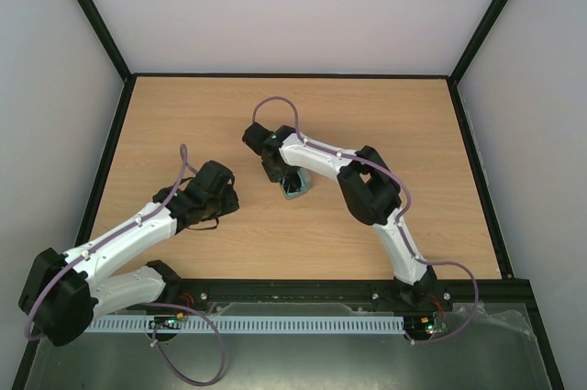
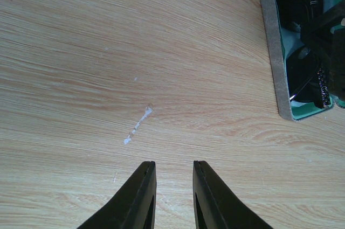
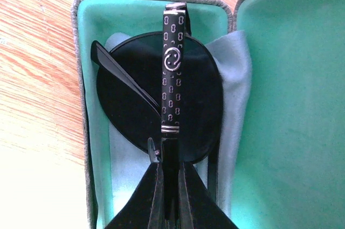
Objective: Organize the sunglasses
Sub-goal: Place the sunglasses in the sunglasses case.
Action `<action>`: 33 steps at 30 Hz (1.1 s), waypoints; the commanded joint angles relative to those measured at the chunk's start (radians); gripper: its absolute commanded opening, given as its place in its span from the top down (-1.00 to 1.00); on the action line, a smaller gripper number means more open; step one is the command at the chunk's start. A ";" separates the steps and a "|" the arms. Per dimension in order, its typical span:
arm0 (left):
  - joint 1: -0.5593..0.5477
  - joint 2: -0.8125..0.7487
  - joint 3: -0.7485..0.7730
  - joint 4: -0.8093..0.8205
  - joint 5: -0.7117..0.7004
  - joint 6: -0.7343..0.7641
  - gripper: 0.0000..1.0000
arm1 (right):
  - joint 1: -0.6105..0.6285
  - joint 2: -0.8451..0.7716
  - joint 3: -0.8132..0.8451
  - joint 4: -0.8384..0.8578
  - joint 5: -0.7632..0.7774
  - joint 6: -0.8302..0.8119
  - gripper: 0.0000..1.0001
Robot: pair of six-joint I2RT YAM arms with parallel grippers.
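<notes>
The sunglasses point(image 3: 135, 105) lie folded inside the open grey case point(image 3: 81, 78), on a light blue cloth point(image 3: 234, 105) over the teal lining. One patterned black temple arm point(image 3: 172, 67) crosses the round dark lens. My right gripper point(image 3: 171, 165) is shut on the plain end of that temple arm. From above, the case point(image 1: 295, 190) sits mid-table under the right gripper point(image 1: 292, 179). My left gripper point(image 2: 174, 163) hovers over bare wood to the left of the case point(image 2: 272, 51), open a little, nothing between its fingers. The sunglasses point(image 2: 302, 73) show at that view's right edge.
The case lid point(image 3: 296, 105) stands open to the right of the tray. A small white scuff point(image 2: 137, 126) marks the wood ahead of the left gripper. Dark rails point(image 1: 293, 75) border the wooden table point(image 1: 385, 124) at the back and sides.
</notes>
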 commanded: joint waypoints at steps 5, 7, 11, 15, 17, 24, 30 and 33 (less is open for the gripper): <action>0.007 0.005 0.007 -0.019 0.001 0.006 0.57 | -0.019 -0.030 -0.085 0.090 -0.054 -0.001 0.97; 0.008 0.007 0.008 -0.018 0.002 0.005 0.57 | -0.021 -0.030 -0.098 0.098 -0.061 -0.002 0.97; 0.008 0.006 0.009 -0.019 0.002 0.003 0.57 | -0.023 -0.034 -0.124 0.109 -0.060 0.001 0.97; 0.008 0.007 0.010 -0.021 0.004 0.005 0.57 | -0.023 -0.044 -0.117 0.097 -0.036 0.004 0.95; 0.007 0.007 0.010 -0.021 0.004 0.005 0.57 | -0.024 -0.057 -0.114 0.093 -0.035 0.005 0.92; 0.006 0.007 0.016 -0.020 0.004 0.004 0.57 | -0.023 -0.109 -0.116 0.083 -0.029 0.014 0.63; 0.006 0.010 0.026 -0.022 0.001 0.002 0.57 | -0.006 -0.160 -0.077 0.056 -0.006 0.019 0.46; 0.004 0.013 0.029 -0.021 0.001 -0.002 0.57 | -0.002 -0.190 -0.053 0.037 -0.001 0.023 0.43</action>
